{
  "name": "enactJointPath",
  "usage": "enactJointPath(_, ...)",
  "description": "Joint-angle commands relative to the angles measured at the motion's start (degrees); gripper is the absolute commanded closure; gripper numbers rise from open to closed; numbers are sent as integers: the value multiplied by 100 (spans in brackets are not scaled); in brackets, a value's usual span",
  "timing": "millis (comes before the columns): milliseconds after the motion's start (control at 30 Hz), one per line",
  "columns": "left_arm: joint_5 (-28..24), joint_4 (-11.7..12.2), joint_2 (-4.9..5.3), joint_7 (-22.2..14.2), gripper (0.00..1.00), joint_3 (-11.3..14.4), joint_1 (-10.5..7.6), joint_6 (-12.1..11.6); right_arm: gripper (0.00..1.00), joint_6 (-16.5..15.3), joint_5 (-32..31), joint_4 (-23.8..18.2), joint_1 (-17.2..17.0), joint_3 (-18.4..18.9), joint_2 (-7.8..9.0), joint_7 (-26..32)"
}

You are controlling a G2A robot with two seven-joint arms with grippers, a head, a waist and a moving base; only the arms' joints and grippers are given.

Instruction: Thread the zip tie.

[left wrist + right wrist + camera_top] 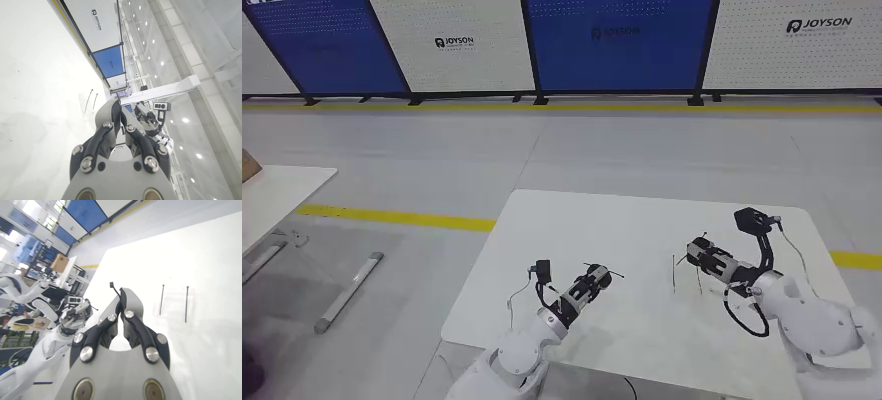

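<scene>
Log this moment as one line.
right end effector: shut on zip tie | left end effector: shut | spare ties: lying on table

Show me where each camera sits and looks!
Top view: above the arms, looking down at the table; both arms show.
Left wrist view: on the left wrist, facing across the table past the left gripper; the right gripper beyond.
Right wrist view: on the right wrist, facing past the right gripper, shut on a zip tie; the left gripper beyond, holding a second tie.
Shared: all three show two loose ties.
</scene>
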Motion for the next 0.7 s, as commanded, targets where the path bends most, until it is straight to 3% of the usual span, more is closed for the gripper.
enactJointPath(0, 0, 0, 0, 0, 100, 0, 0, 0, 100, 11, -22, -40, -46, -40, 5, 25)
enactJointPath(367, 0, 0, 0, 0, 100, 0, 0, 0, 100, 22, -47, -42, -41, -52, 5, 32)
enactJointPath(433, 38, 1, -3, 59, 100, 5, -17, 25, 100, 91, -168, 34, -152, -114, -12, -393)
enactJointPath(533, 384, -47, -36, 557, 100, 100, -81, 56, 100, 183, -236, 84, -296, -340, -64, -1043)
enactJointPath(667, 1197, -13, -138, 1387, 100, 526, -289, 297, 100, 248, -375, 126, -435, -659, -139, -1882)
